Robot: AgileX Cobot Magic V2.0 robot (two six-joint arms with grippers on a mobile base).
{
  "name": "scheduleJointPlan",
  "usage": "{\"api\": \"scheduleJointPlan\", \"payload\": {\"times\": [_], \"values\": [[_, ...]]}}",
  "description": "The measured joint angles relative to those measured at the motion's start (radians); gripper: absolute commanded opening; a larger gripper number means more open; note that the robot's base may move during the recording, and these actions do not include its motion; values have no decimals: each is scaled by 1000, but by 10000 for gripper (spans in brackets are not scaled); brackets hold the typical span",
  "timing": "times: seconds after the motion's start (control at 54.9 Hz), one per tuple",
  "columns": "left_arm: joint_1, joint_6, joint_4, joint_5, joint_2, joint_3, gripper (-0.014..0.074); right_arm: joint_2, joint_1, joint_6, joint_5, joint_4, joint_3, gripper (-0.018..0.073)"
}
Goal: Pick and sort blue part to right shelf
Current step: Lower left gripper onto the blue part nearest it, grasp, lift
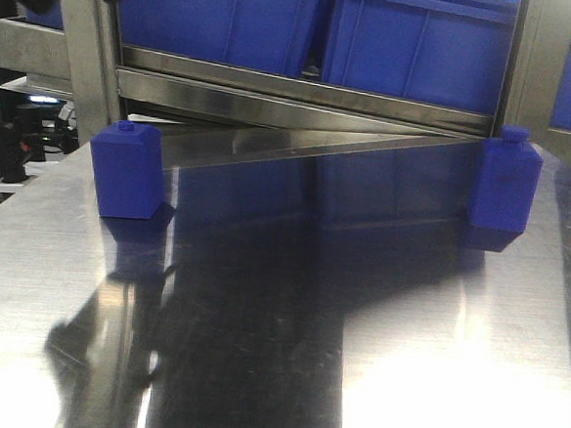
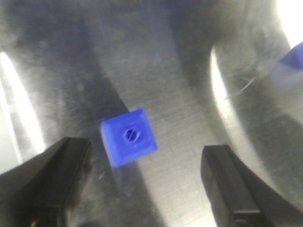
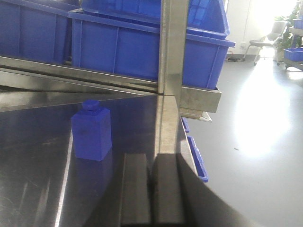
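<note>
My left claw hangs spread wide over a blue part; my right claw lies low, pinched together on nothing.

My left wrist slants down at the steel surface. The part stands upright between my two dark fingers, nub facing up. It sits nearer the left finger and touches neither. From the front, this part stands at the left of the surface, just before the shelf's left post. My right arm reaches out nearly level, just above the surface, with its fingers pressed flat against each other. A second blue part stands upright ahead and to the left of them, apart from the claw, near the shelf's upright post. Big blue bins sit on the shelf behind it.
</note>
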Motion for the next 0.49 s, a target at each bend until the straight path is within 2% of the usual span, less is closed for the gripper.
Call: {"api": "scheduleJointPlan", "payload": {"times": [0.128, 0.219, 0.255, 0.364, 0.492], "values": [[-51, -142, 123, 55, 95, -70, 536, 0, 0, 0, 0, 0, 0, 68], [-68, -228, 183, 79, 146, -91, 536, 0, 0, 0, 0, 0, 0, 68], [-73, -269, 195, 83, 166, -95, 536, 0, 0, 0, 0, 0, 0, 68], [-73, -327, 207, 89, 206, -95, 536, 0, 0, 0, 0, 0, 0, 68], [-73, -350, 214, 89, 259, -97, 536, 0, 0, 0, 0, 0, 0, 68]]}}
